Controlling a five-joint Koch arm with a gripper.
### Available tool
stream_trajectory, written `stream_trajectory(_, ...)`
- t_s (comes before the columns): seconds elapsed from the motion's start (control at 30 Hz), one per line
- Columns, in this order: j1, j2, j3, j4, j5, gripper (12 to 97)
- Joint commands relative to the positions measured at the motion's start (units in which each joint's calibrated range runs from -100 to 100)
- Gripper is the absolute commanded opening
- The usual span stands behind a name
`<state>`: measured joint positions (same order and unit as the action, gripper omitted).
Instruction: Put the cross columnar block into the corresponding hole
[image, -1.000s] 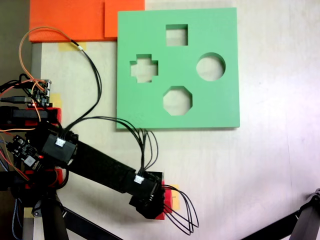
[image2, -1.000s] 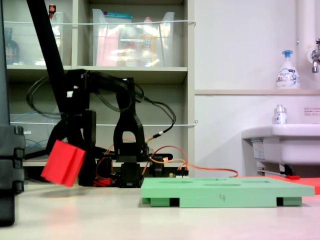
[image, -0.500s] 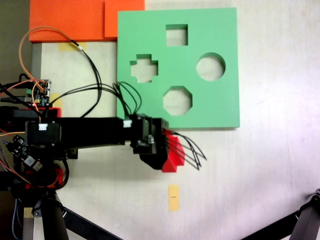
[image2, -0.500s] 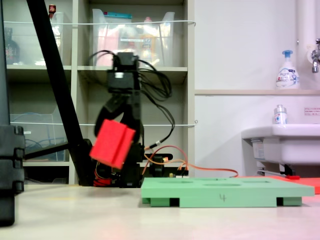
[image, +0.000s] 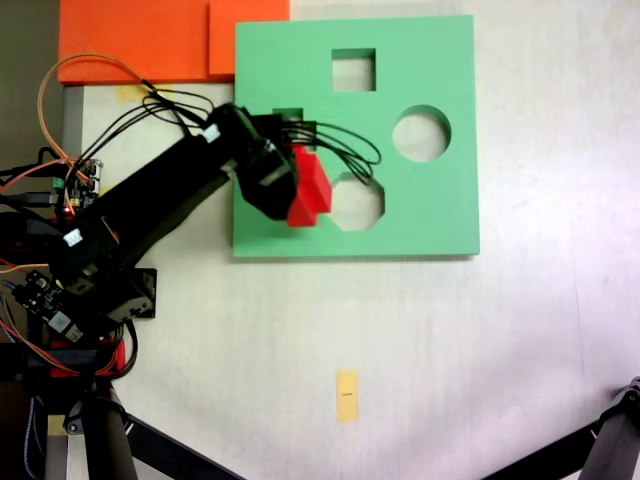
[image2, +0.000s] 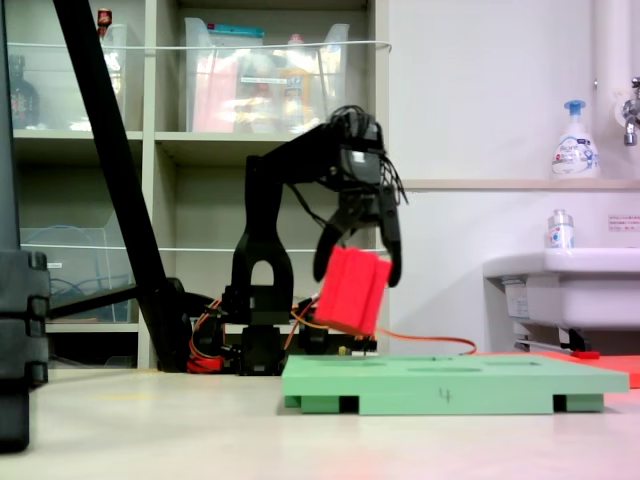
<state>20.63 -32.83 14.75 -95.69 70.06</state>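
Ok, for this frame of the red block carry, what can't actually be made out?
- Plus-shaped cutout: mostly hidden in the top-down fixed view by the gripper and cables.
- Red block: its cross-shaped end faces neither camera, so its profile cannot be told.
- Green foam board: in the side fixed view it is seen edge-on, so its holes cannot be told apart.

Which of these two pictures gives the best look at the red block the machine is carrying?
The side-on fixed view: the red block hangs tilted between the gripper's jaws, clear above the green board. In the top-down fixed view the block is partly hidden under the arm, beside the octagonal cutout.
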Motion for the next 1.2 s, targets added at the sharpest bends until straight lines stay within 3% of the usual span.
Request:
stream_trajectory(0.0, 2.0, 0.3, 1.8, -4.3, 2.8, 38.4)
stream_trajectory(0.7, 7.9, 26.1, 18.5, 2.2, 8.2, 38.4)
stream_trajectory(1.17, 9.0, 28.5, 20.3, 3.0, 10.0, 38.4)
